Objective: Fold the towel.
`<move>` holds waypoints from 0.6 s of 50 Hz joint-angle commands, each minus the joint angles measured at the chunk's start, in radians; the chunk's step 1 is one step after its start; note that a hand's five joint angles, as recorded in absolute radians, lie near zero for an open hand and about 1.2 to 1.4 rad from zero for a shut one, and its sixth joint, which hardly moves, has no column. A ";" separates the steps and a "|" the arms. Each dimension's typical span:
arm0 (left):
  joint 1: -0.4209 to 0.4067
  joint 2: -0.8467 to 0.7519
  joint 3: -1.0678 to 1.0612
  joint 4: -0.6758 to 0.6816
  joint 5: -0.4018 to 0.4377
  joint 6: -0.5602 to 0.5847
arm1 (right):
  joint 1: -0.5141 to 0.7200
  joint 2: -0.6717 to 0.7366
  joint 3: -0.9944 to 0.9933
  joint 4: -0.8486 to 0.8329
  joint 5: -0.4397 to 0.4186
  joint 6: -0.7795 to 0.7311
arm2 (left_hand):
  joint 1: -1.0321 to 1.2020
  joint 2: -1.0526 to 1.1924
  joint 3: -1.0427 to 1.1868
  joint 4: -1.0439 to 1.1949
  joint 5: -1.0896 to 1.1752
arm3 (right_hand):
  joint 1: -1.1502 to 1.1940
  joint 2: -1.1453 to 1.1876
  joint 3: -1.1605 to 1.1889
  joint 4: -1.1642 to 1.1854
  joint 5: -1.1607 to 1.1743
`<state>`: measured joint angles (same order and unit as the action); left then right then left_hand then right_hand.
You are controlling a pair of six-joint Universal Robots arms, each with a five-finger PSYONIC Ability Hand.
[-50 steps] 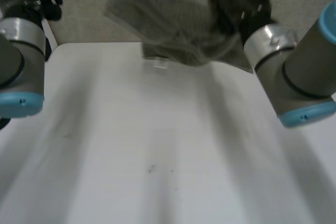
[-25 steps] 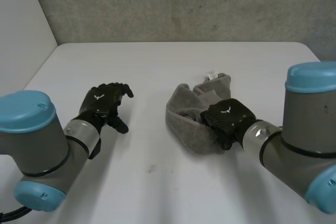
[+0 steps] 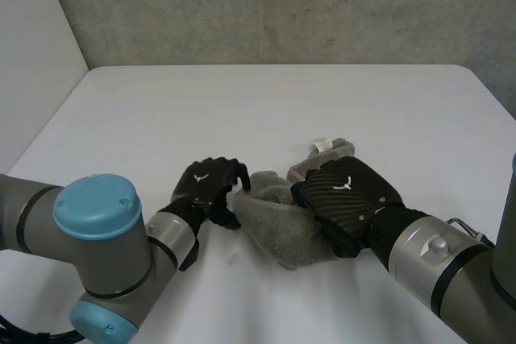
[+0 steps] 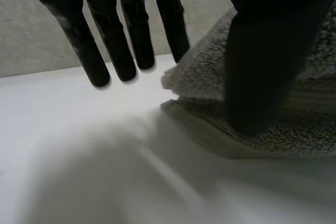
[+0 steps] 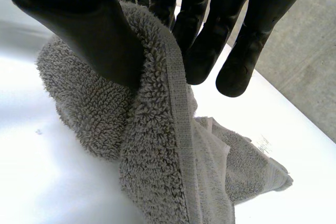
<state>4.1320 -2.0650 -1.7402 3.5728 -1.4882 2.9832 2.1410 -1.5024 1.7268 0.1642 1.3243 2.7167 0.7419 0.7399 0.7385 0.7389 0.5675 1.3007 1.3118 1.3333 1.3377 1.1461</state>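
so, towel (image 3: 270,219): crumpled on table (image 3: 242,102)
right hand (image 3: 348,203): thumb and fingers pinching a hemmed edge
left hand (image 3: 205,189): fingers straight, thumb against towel's side, gripping nothing

White table (image 3: 266,102) w/ grey concrete wall (image 3: 282,6) behind.

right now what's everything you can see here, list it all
towel: one, grey, bunched on the table between the two hands
label: one, white, at the towel's far end
table: one, white, under everything
wall: one, grey concrete, behind the table
left hand: one, black, at the towel's left edge, fingers straight, thumb against the cloth
right hand: one, black, on the towel's right side, pinching a fold between thumb and fingers
left arm: one, grey with light-blue cap, near left
right arm: one, grey, near right
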 commanded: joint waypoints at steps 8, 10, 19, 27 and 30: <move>0.011 0.006 0.114 0.067 0.008 -0.009 | -0.012 0.007 -0.115 -0.012 0.032 -0.012 | 0.654 0.656 0.658 0.657 0.654 | 0.096 0.084 0.063 0.059 0.076; 0.017 0.028 0.166 0.067 0.002 -0.015 | -0.013 0.027 -0.162 -0.018 0.039 -0.025 | 0.654 0.656 0.658 0.657 0.654 | 0.096 0.084 0.063 0.059 0.076; 0.051 0.201 0.465 0.220 -0.280 -0.021 | -0.012 0.091 -0.339 -0.591 0.041 -0.097 | 0.654 0.656 0.658 0.657 0.654 | 0.096 0.084 0.063 0.059 0.076; 0.034 0.261 0.460 0.203 -0.328 0.014 | -0.007 0.102 -0.316 -0.845 0.049 -0.173 | 0.654 0.656 0.658 0.657 0.654 | 0.096 0.084 0.063 0.059 0.076; 0.028 0.275 0.333 0.138 -0.270 0.031 | -0.006 0.129 -0.329 -0.627 0.053 -0.176 | 0.654 0.656 0.658 0.657 0.654 | 0.096 0.084 0.063 0.059 0.076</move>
<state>4.1761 -1.8097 -1.2461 3.8078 -1.8348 2.9839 2.1320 -1.4015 1.4053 -0.6934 1.3718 2.5629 1.2007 1.2169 1.2168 1.2178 1.0303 1.3010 1.3118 1.3383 1.3379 1.1508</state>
